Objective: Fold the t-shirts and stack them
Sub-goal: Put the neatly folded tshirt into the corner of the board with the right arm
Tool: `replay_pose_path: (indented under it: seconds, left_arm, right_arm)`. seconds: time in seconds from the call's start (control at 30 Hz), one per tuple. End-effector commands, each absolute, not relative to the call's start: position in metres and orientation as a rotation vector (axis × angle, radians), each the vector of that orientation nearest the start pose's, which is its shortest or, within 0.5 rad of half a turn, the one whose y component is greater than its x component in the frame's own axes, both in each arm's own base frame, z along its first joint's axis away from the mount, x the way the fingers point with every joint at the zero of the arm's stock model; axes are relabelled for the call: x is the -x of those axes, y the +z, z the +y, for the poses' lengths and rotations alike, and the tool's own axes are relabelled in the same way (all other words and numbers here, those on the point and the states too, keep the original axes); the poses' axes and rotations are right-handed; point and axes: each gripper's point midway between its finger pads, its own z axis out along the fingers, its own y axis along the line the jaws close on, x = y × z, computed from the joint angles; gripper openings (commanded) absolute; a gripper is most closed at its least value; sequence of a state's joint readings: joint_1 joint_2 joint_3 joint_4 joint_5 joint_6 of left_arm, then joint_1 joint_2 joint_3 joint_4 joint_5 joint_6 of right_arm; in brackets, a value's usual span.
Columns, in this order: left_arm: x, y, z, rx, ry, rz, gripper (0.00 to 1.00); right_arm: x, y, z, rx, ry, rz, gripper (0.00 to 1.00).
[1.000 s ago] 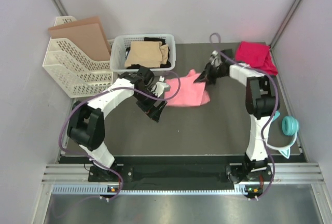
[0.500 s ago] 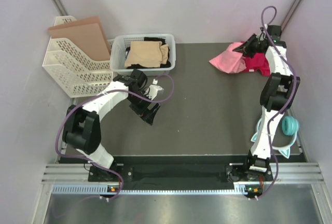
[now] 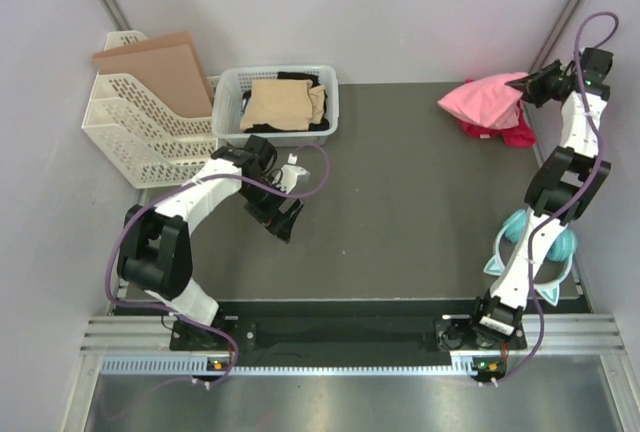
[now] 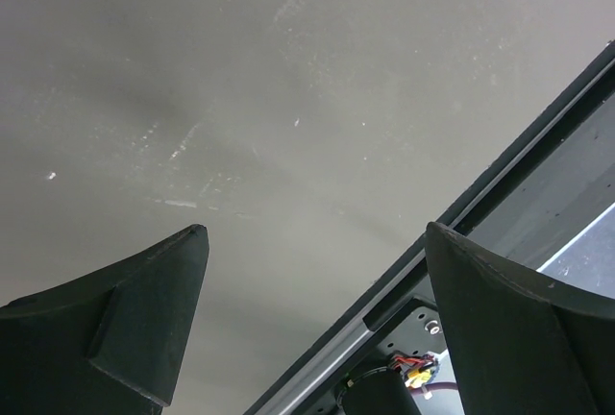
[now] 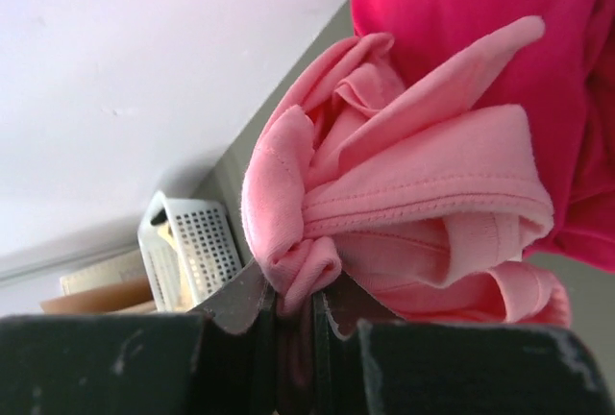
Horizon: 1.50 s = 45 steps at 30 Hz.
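My right gripper point(image 3: 522, 86) is shut on the light salmon pink t-shirt point(image 3: 482, 98), holding it bunched over the magenta-red t-shirt point(image 3: 506, 132) at the far right corner of the mat. In the right wrist view the pink t-shirt point(image 5: 404, 194) is pinched between the jaws of the right gripper point(image 5: 296, 314), with the magenta-red t-shirt point(image 5: 500, 40) behind it. My left gripper point(image 3: 283, 221) is open and empty over the mat at the left. The left wrist view shows the left gripper point(image 4: 312, 247) with only bare mat between its jaws. Tan point(image 3: 283, 104) and black point(image 3: 300, 78) t-shirts lie in the white basket point(image 3: 228, 92).
A white file rack point(image 3: 140, 122) with a brown board stands at the far left. A teal cat-ear headband point(image 3: 555, 244) lies at the right edge near the right arm. The basket point(image 5: 187, 237) also shows in the right wrist view.
My right gripper has carried the pink t-shirt from the mat's middle to the far right corner, over the magenta-red t-shirt. My left gripper has drawn back slightly to the left.
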State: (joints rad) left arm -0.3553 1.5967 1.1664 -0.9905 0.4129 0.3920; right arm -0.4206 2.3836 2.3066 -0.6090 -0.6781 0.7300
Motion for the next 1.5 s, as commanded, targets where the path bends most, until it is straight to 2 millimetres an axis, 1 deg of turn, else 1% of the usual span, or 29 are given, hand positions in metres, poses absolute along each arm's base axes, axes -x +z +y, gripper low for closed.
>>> replay_pose_path:
  seconds: [0.0, 0.1, 0.17, 0.2, 0.23, 0.3, 0.33, 0.4, 0.43, 0.5, 0.53, 0.6, 0.67, 0.7, 0.77, 0.8, 0.83, 0.87, 0.97, 1.0, 1.03, 1.07, 1.1, 1.13, 1.17, 1.2, 1.23, 1.33, 1.47]
  left_arm:
    - [-0.235, 0.086, -0.151, -1.116, -0.655, 2.680, 0.99]
    - [-0.235, 0.086, -0.152, -1.114, -0.655, 2.681, 0.99]
    - [-0.234, 0.088, -0.152, -1.112, -0.664, 2.681, 0.99]
    - [-0.234, 0.088, -0.152, -1.114, -0.666, 2.680, 0.99]
    - [-0.234, 0.089, -0.152, -1.116, -0.664, 2.677, 0.99]
    - [-0.233, 0.091, -0.151, -1.118, -0.662, 2.672, 0.99]
    - [-0.233, 0.091, -0.151, -1.118, -0.662, 2.670, 0.99]
    - [-0.231, 0.093, -0.150, -1.117, -0.662, 2.673, 0.99]
    - [-0.231, 0.093, -0.151, -1.119, -0.664, 2.670, 0.99]
    - [-0.229, 0.095, -0.150, -1.123, -0.659, 2.669, 0.99]
    - [-0.229, 0.095, -0.149, -1.123, -0.657, 2.669, 0.99]
    - [-0.228, 0.095, -0.148, -1.127, -0.653, 2.672, 0.99]
    - [-0.227, 0.095, -0.147, -1.129, -0.655, 2.672, 0.99]
    - [-0.227, 0.095, -0.147, -1.130, -0.653, 2.674, 0.99]
    - [-0.227, 0.096, -0.147, -1.133, -0.655, 2.671, 0.99]
    - [-0.228, 0.096, -0.147, -1.133, -0.652, 2.669, 0.99]
    - [-0.229, 0.097, -0.147, -1.131, -0.651, 2.668, 0.99]
    - [-0.229, 0.098, -0.148, -1.133, -0.651, 2.664, 0.99]
    - [-0.231, 0.100, -0.148, -1.133, -0.652, 2.662, 0.99]
    - [-0.232, 0.100, -0.148, -1.132, -0.649, 2.662, 0.99]
    - [-0.232, 0.100, -0.147, -1.134, -0.647, 2.661, 0.99]
    - [-0.231, 0.099, -0.147, -1.137, -0.646, 2.667, 0.99]
    - [-0.231, 0.099, -0.145, -1.132, -0.643, 2.668, 0.99]
    - [-0.232, 0.099, -0.143, -1.130, -0.633, 2.672, 0.99]
    - [-0.231, 0.098, -0.143, -1.134, -0.632, 2.669, 0.99]
    - [-0.231, 0.097, -0.140, -1.127, -0.628, 2.675, 0.99]
    - [-0.231, 0.097, -0.138, -1.125, -0.618, 2.675, 0.99]
    - [-0.232, 0.094, -0.133, -1.116, -0.612, 2.685, 0.99]
    - [-0.232, 0.091, -0.129, -1.103, -0.617, 2.703, 0.99]
  right_arm:
    - [-0.605, 0.220, -0.136, -0.871, 0.919, 1.952, 0.00]
    - [-0.601, 0.199, -0.140, -0.937, 0.889, 1.996, 0.00]
    - [-0.596, 0.182, -0.144, -0.965, 0.823, 2.038, 0.10]
    - [-0.591, 0.175, -0.144, -0.988, 0.810, 2.063, 0.20]
    - [-0.588, 0.169, -0.150, -1.004, 0.760, 2.080, 0.43]
    - [-0.578, 0.162, -0.153, -1.046, 0.707, 2.118, 0.62]
    - [-0.576, 0.164, -0.161, -1.066, 0.638, 2.118, 0.79]
    - [-0.564, 0.164, -0.166, -1.096, 0.560, 2.151, 0.90]
    - [-0.559, 0.172, -0.172, -1.110, 0.498, 2.144, 0.99]
    - [-0.546, 0.178, -0.176, -1.133, 0.428, 2.160, 1.00]
    - [-0.539, 0.191, -0.181, -1.144, 0.361, 2.141, 1.00]
    - [-0.523, 0.202, -0.183, -1.160, 0.253, 2.150, 1.00]
    - [-0.503, 0.226, -0.194, -1.184, 0.104, 2.104, 1.00]
    - [-0.493, 0.248, -0.192, -1.168, 0.066, 2.065, 1.00]
    - [-0.478, 0.248, -0.195, -1.197, -0.012, 2.054, 1.00]
    - [-0.472, 0.262, -0.189, -1.190, -0.002, 2.029, 1.00]
    - [-0.467, 0.253, -0.181, -1.195, 0.015, 2.058, 1.00]
    - [-0.471, 0.258, -0.174, -1.164, 0.053, 2.041, 1.00]
    - [-0.492, 0.261, -0.129, -1.021, 0.248, 2.074, 1.00]
    - [-0.505, 0.246, -0.110, -0.986, 0.341, 2.125, 1.00]
    - [-0.518, 0.256, -0.105, -0.947, 0.379, 2.109, 1.00]
    - [-0.526, 0.253, -0.101, -0.935, 0.406, 2.123, 1.00]
    - [-0.540, 0.229, -0.098, -0.943, 0.434, 2.163, 1.00]
    - [-0.551, 0.239, -0.096, -0.913, 0.477, 2.140, 1.00]
    - [-0.560, 0.236, -0.094, -0.899, 0.501, 2.134, 1.00]
    - [-0.568, 0.220, -0.098, -0.923, 0.504, 2.145, 1.00]
    - [-0.574, 0.215, -0.101, -0.921, 0.502, 2.134, 1.00]
    - [-0.584, 0.186, -0.113, -0.950, 0.469, 2.141, 1.00]
    - [-0.579, 0.152, -0.125, -1.001, 0.397, 2.198, 1.00]
